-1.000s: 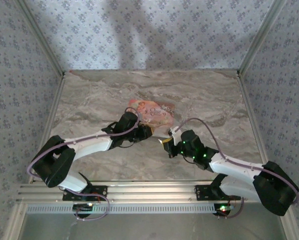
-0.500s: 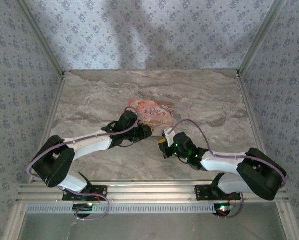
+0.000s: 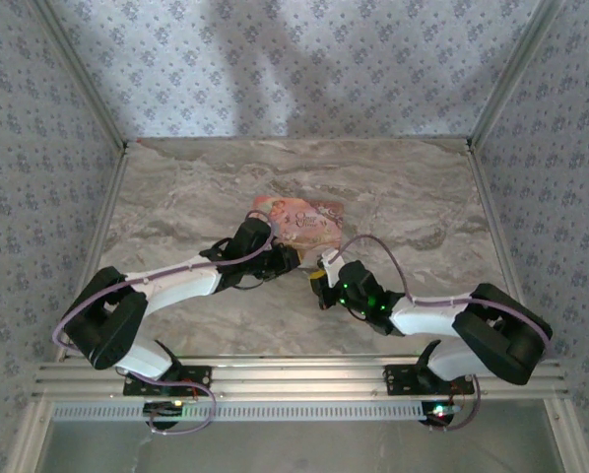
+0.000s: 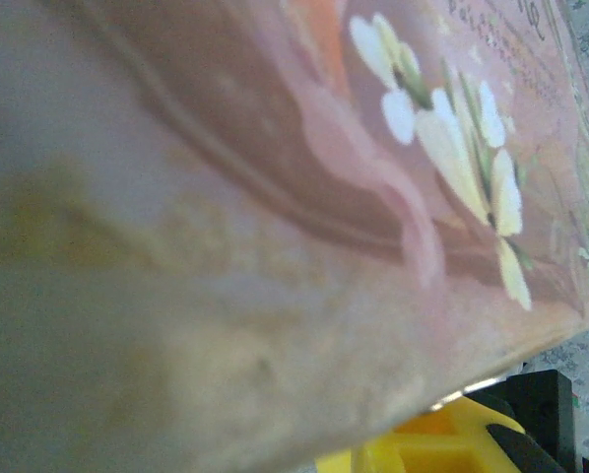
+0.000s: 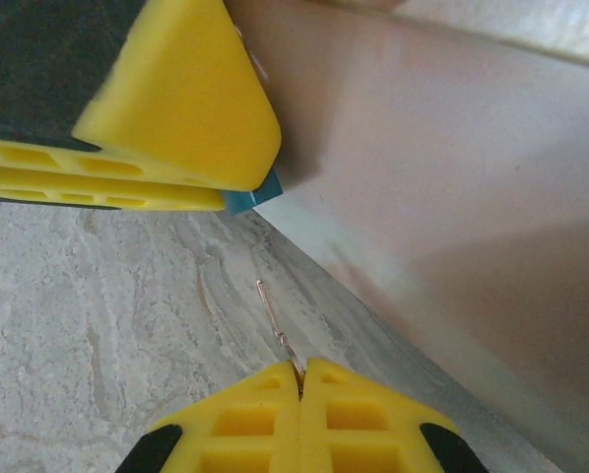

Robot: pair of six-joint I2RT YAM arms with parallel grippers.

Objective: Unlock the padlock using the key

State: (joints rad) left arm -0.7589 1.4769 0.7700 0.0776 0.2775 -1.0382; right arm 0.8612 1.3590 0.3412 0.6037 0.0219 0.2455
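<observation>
Right claw (image 5: 301,370) was pressed fully closed on a thin metal key (image 5: 276,321) that stuck out toward 11 o'clock, its tip just short of a small teal piece (image 5: 252,198) at the left claw's fingers (image 5: 176,118). In the top view the left claw (image 3: 293,260) sat at 10 o'clock of the right one, against the pink box (image 3: 304,217); how far it was open could not be told. The padlock was too small to place relative to either claw.
</observation>
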